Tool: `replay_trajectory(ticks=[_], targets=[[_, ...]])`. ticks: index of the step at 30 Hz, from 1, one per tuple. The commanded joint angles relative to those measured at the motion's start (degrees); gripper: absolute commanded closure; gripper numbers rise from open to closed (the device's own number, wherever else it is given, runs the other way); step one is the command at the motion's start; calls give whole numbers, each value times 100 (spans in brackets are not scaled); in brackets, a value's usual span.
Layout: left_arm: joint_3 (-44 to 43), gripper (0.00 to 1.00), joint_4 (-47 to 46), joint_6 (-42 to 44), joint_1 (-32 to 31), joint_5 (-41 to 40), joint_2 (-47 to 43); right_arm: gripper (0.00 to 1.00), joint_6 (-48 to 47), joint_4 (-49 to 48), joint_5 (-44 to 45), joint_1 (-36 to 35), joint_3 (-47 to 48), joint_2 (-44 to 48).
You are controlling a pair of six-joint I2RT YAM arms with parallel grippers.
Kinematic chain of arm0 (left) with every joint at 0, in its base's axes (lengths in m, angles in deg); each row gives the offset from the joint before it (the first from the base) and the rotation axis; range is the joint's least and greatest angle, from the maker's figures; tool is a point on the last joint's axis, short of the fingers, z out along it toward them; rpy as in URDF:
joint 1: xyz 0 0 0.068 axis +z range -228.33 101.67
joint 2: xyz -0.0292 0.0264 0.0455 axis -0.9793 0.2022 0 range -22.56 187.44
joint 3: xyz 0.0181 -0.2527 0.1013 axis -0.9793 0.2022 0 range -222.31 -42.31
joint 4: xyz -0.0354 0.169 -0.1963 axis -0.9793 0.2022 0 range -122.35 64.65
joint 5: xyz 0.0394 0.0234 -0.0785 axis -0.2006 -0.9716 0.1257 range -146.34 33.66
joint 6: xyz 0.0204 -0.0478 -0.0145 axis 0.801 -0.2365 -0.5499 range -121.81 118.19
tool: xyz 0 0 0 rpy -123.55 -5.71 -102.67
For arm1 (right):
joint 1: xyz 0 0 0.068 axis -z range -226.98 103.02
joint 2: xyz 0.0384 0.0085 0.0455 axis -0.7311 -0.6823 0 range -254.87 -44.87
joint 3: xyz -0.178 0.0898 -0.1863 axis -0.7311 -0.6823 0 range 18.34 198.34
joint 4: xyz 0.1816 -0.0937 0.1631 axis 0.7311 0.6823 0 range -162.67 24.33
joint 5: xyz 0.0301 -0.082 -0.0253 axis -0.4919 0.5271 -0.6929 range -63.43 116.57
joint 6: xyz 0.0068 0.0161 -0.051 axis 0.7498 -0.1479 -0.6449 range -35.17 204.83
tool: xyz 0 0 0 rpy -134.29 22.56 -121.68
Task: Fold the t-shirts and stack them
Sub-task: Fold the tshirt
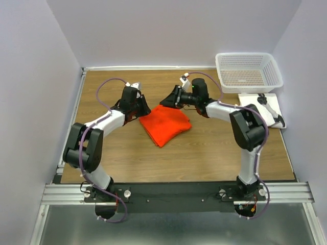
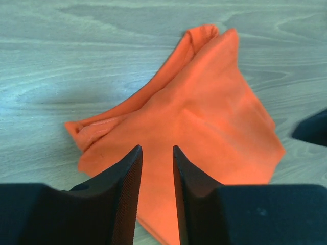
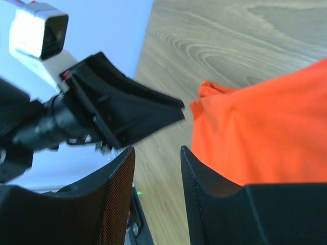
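— Looking down from the overhead camera, where is the t-shirt (image 1: pixel 164 125)?

— Near the middle of the wooden table (image 1: pixel 204 158), folded into a flat orange-red packet between the two arms' wrists.

— Which way does it point?

— It sits turned like a diamond, with one corner at 6 o'clock toward the arm bases and another at 12 o'clock. The packet is close to square, so its long axis is hard to call. It looks slightly wider from 9 to 3 o'clock.

— And from the left wrist?

— There the cloth narrows to a folded tip at 12 o'clock, with layered edges showing at 9 o'clock.

— The left gripper (image 2: pixel 156 149)?

— At the shirt's 10 o'clock edge in the overhead view, over the cloth. Its jaws stand a narrow gap apart with nothing pinched between them, and fabric shows below the gap. Whether the fingers touch the cloth I cannot tell.

— The right gripper (image 3: pixel 157 149)?

— By the 12 o'clock corner, beside the cloth. Its jaws are parted somewhat wider, with bare wood in the gap, and it holds nothing.

— Anything else?

— A white mesh basket (image 1: pixel 249 71) at 2 o'clock and a white board (image 1: pixel 249 99) at 3 o'clock, both well apart from the shirt.
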Motion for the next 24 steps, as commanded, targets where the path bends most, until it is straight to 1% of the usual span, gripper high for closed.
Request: replay_trajectory(ticks=[1,2,3,4,6,7,9,10,13,14,15,18,19,21,22,23,24], targets=[[94,66,-182,-107,-15,61,429,52,705,-680,369,-341,698,-942],[42,67,-174,-99,-15,52,517,52,810,-725,605,-394,969,-1093],[7,67,-174,-98,-15,52,614,52,881,-725,712,-395,972,-1278],[6,68,-313,-90,-15,43,771,52,943,-743,904,-403,1189,-1610],[-81,69,-314,-81,-15,52,957,52,1093,-752,1020,-403,1393,-1990],[-116,70,-314,-72,-15,78,1123,52,1128,-760,1099,-395,1585,-2322],[-169,71,-297,-72,-7,61,1265,52,1242,-752,1257,-377,1640,-2562],[-187,73,-253,-81,-6,9,1387,52,1320,-752,1449,-342,1579,-2728],[-204,73,-218,-72,20,-1,1563,52,1488,-979,1714,-96,1237,-2800],[-204,73,-218,-63,37,-1,1599,52,1523,-1050,1819,-35,966,-2791],[-222,73,-52,-55,64,-36,1651,52,1550,-1120,1855,114,859,-2739],[-301,73,-7,-19,90,-45,1678,52,1550,-1156,1742,325,603,-2546],[-336,72,37,15,90,-53,1670,52,1532,-1182,1637,344,568,-2432],[-468,66,64,16,90,-10,1608,52,1366,-1182,1531,344,462,-2177],[-512,61,81,7,82,34,1477,51,1339,-1182,1469,344,419,-1889],[-599,54,90,-2,81,43,1380,51,1304,-1182,1347,344,253,-1747],[-644,50,107,-2,64,69,1171,51,1269,-1182,1319,344,164,-1563]])
